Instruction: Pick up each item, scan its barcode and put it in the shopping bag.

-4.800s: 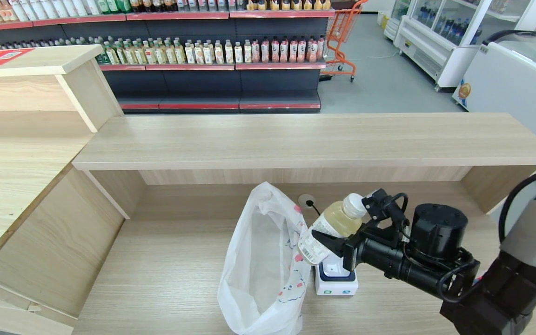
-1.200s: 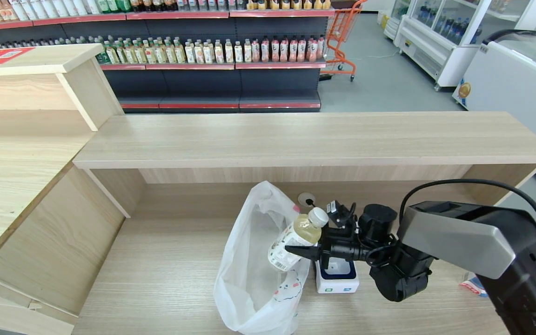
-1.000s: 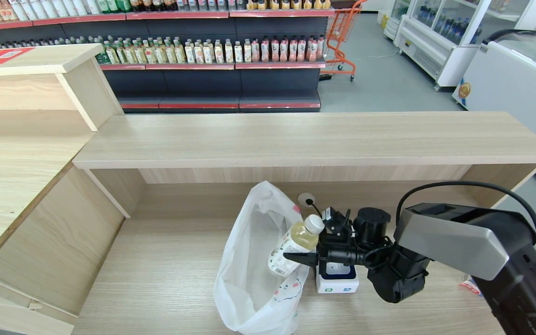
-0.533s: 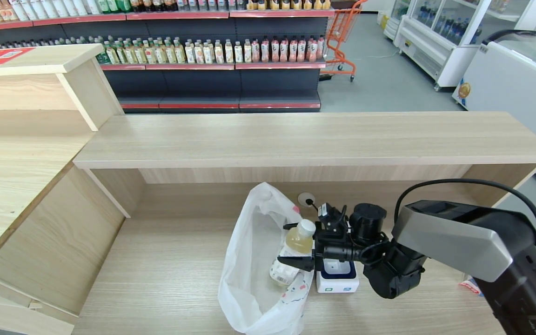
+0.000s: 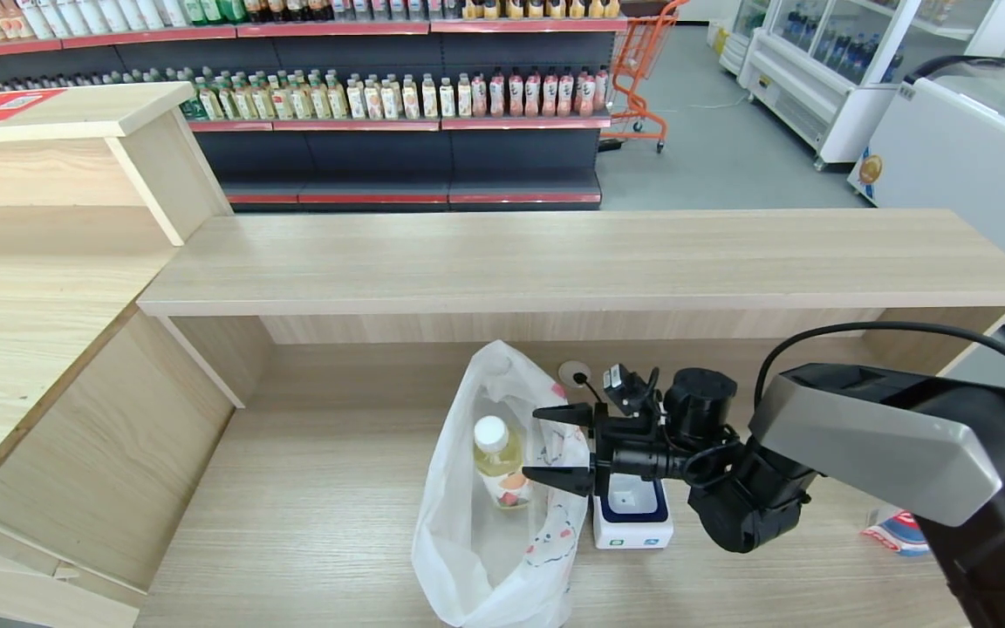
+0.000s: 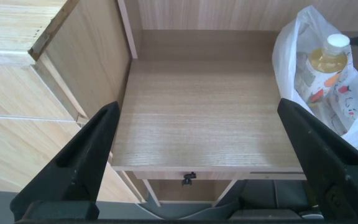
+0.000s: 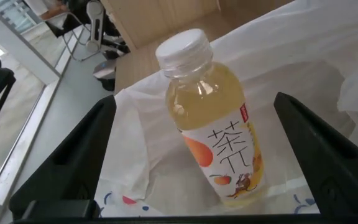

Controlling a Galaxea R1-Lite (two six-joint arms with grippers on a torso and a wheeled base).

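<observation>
A bottle (image 5: 495, 460) of pale yellow drink with a white cap stands upright inside the white plastic shopping bag (image 5: 468, 558) on the lower counter. The same bottle (image 7: 216, 134) fills the middle of the right wrist view, free of the fingers, and the bottle (image 6: 323, 62) also stands inside the bag (image 6: 353, 115) in the left wrist view. My right gripper (image 5: 562, 445) is open just right of the bag's mouth, holding nothing. My left gripper (image 6: 201, 162) is open over bare counter, well left of the bag.
A white and blue barcode scanner (image 5: 632, 522) sits right of the bag, under my right arm. A red and white packet (image 5: 899, 530) lies at the counter's right edge. The raised counter top (image 5: 590, 262) runs behind; a side panel (image 5: 101, 462) walls the left.
My right gripper carried the bottle from over the scanner leftward into the bag, then opened. The bottle dropped upright into the bag, and the gripper has drawn back slightly right.
</observation>
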